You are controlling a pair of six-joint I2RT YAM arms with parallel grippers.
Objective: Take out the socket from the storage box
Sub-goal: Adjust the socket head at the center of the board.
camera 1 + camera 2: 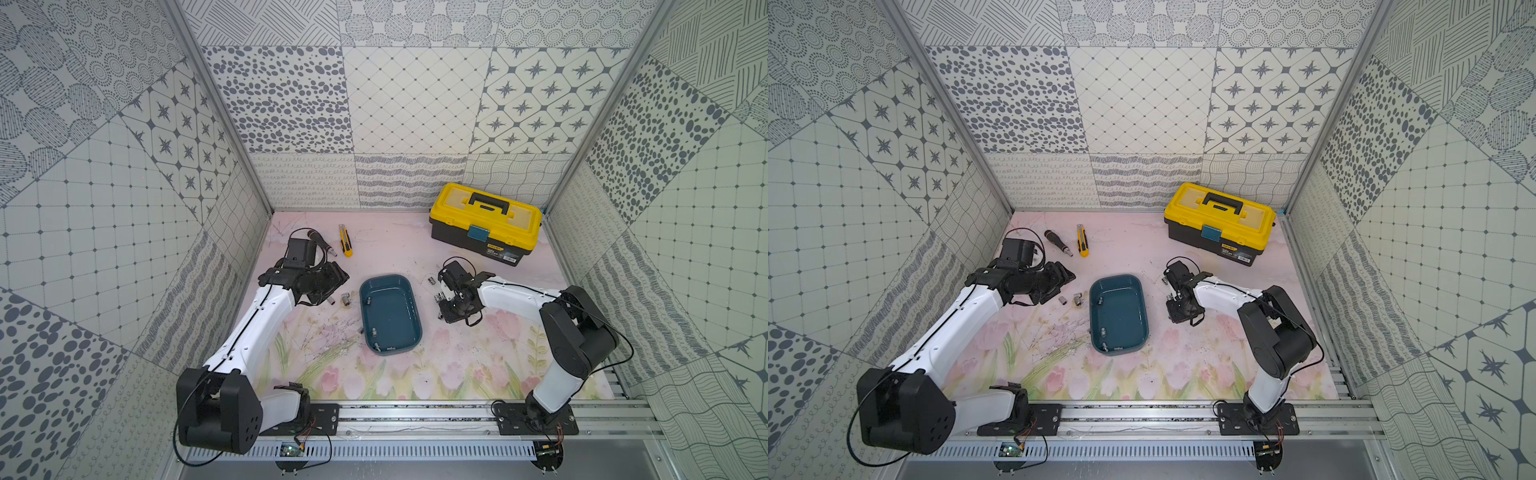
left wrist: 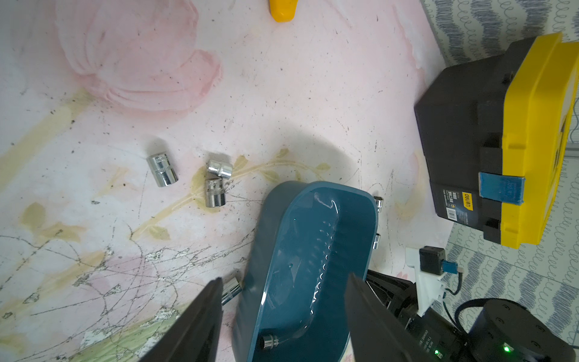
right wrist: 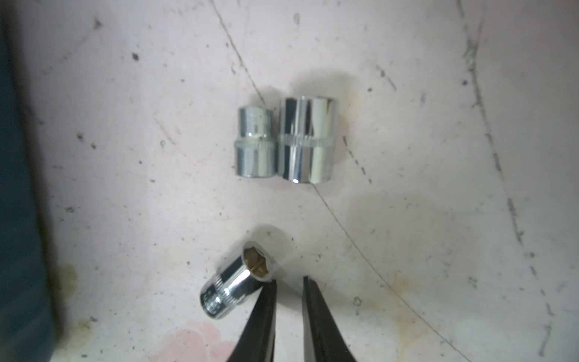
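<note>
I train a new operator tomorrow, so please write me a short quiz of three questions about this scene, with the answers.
1. True or false: the right gripper holds something.
2. The storage box stands: A) open side up on the mat; B) upside down; C) on its side.
3. How many sockets lie on the mat in the right wrist view?

Key: 1 false, it is shut and empty; 2 A; 3 three.
</note>
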